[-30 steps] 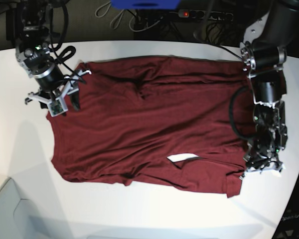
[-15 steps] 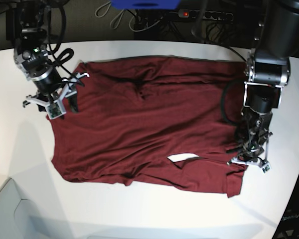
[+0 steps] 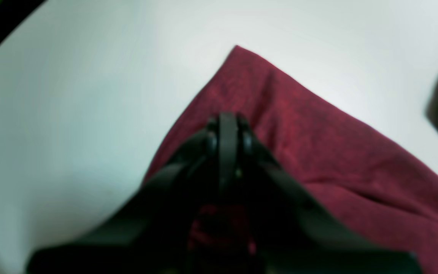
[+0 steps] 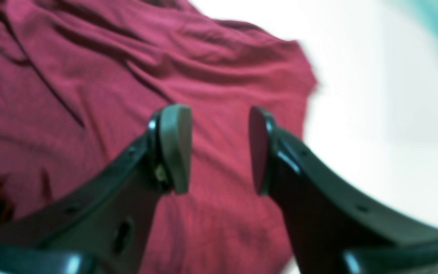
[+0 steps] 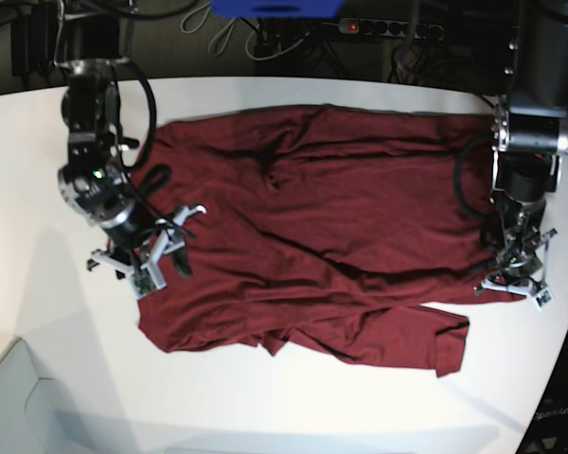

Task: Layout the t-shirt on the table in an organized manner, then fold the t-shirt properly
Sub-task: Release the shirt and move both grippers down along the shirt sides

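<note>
A: Item one, left gripper (image 3: 224, 129)?
B: Jaws pressed together, a fold of the t-shirt (image 5: 312, 227) pinched between them; maroon cloth shows bunched under the fingers in the left wrist view. A pointed corner of fabric lies just beyond the tips, with bare white table (image 3: 70, 114) to one side of them.

A: Item two, right gripper (image 4: 217, 148)?
B: Jaws apart, nothing between the pads (image 4: 175, 148). It hangs over the shirt near one edge of it; wrinkled maroon knit fills the space below and beyond the fingers, white tabletop off to one side. Whether the tips touch the cloth cannot be told.

A: Item three, the garment overall?
B: Spread across the table's middle between the two grippers, creased, one corner folded over itself.

A: Beyond the table?
B: Dark floor, cables, a power strip (image 5: 388, 28) with a red light.
</note>
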`<action>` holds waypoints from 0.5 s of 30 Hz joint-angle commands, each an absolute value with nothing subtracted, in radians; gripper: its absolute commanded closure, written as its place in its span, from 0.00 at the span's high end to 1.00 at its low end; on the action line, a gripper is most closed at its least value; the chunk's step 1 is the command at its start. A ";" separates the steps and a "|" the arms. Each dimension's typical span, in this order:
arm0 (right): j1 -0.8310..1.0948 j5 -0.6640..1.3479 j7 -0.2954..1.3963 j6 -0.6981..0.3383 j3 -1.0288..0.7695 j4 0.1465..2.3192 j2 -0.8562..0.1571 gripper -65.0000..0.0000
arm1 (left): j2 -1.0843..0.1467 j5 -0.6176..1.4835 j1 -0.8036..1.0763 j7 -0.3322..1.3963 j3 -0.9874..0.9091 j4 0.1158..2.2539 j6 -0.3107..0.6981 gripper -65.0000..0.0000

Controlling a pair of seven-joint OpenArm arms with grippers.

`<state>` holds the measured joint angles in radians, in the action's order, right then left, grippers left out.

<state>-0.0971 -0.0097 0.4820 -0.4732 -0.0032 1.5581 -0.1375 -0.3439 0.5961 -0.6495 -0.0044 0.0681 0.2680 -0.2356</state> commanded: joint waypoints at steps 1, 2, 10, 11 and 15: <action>-0.150 0.004 0.456 -0.466 0.018 1.521 -0.140 0.36 | -0.346 0.604 -0.674 0.015 0.067 0.275 -0.229 0.00; -0.176 0.004 0.455 -0.466 0.033 1.477 -0.133 0.36 | -0.338 0.604 -0.674 0.013 0.067 0.275 -0.229 0.00; -0.475 0.004 0.355 -0.466 0.047 1.015 -0.087 0.36 | -0.328 0.604 -0.674 0.015 0.067 0.311 -0.229 0.00; -0.512 0.004 0.334 -0.466 0.047 0.946 -0.087 0.36 | -0.328 0.607 -0.674 0.016 0.067 0.318 -0.229 0.00; -0.645 -0.001 0.176 -0.466 0.050 0.601 -0.099 0.34 | -0.335 0.611 -0.673 0.016 0.059 0.357 -0.229 0.00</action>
<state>-0.6197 -0.0132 0.1928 -0.4652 0.0505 0.5777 -0.0921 -0.3187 0.6144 -0.6407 0.0387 0.0612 0.3389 -0.2321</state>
